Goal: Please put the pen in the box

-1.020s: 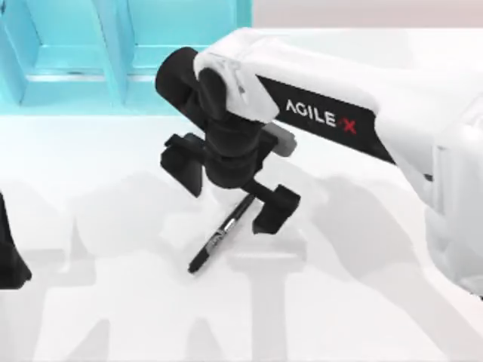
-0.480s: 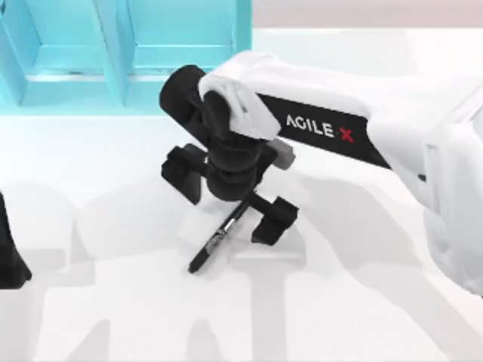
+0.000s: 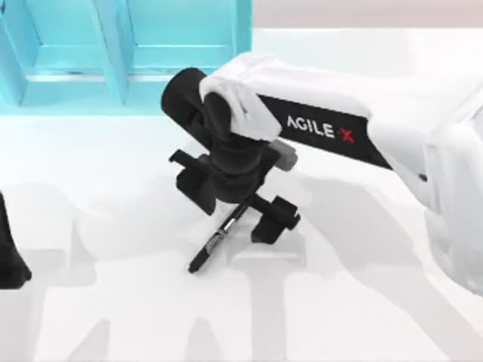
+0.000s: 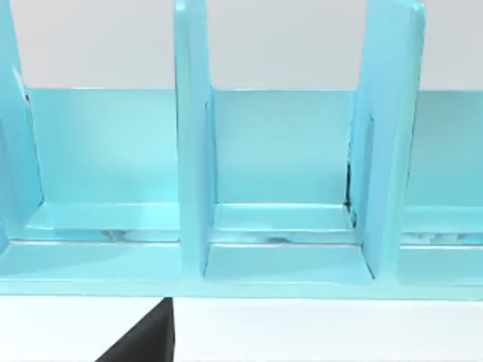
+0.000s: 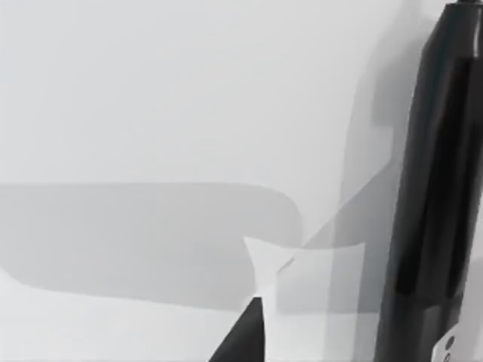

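Pen (image 3: 217, 241): lies flat on the white table (image 3: 362, 302) near its middle; long axis runs from about 1 o'clock to 7 o'clock.
Right gripper (image 3: 234, 207): directly over the pen's upper end, fingers spread wide, one on each side of the barrel, not touching it.
Nearer arm: right, by far.
Left gripper (image 3: 9, 256): parked at the table's left edge; finger state cannot be told.
Box (image 3: 113, 53): turquoise, at 11 o'clock from the pen, well apart.
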### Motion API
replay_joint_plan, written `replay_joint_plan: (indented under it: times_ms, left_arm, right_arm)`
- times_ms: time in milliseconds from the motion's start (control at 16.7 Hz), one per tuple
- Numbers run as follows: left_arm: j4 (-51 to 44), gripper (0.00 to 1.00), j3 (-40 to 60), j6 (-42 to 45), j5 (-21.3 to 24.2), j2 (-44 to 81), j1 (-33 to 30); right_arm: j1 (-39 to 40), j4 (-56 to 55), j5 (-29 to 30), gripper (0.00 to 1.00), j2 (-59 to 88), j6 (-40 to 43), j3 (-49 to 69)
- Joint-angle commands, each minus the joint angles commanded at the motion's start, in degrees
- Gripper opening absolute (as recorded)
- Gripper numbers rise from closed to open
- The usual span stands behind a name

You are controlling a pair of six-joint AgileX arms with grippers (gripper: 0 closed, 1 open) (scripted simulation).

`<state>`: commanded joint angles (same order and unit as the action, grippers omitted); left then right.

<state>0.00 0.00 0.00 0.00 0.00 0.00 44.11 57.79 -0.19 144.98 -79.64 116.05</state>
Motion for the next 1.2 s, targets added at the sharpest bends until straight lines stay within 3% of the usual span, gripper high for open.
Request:
replay_joint_plan:
  times_ms: [300, 360, 780, 960, 1200]
  left_arm:
    - [0.0, 1.00, 0.0, 0.0, 0.0, 0.0, 0.0]
    - [0.0, 1.00, 0.0, 0.0, 0.0, 0.0, 0.0]
    - [0.0, 1.00, 0.0, 0.0, 0.0, 0.0, 0.0]
    - [0.0, 1.00, 0.0, 0.0, 0.0, 0.0, 0.0]
    - [0.0, 1.00, 0.0, 0.0, 0.0, 0.0, 0.0]
  right_arm:
    - [0.0, 0.0, 0.0, 0.02, 0.0, 0.0, 0.0]
    - [0.0, 0.0, 0.0, 0.00, 0.0, 0.0, 0.0]
    - [0.0, 0.0, 0.0, 0.00, 0.0, 0.0, 0.0]
    - [-0.3, 4.9, 0.6, 0.00, -4.1, 1.9, -0.1]
    - [-0.3, 13.7, 0.8, 0.00, -4.0, 1.7, 8.6]
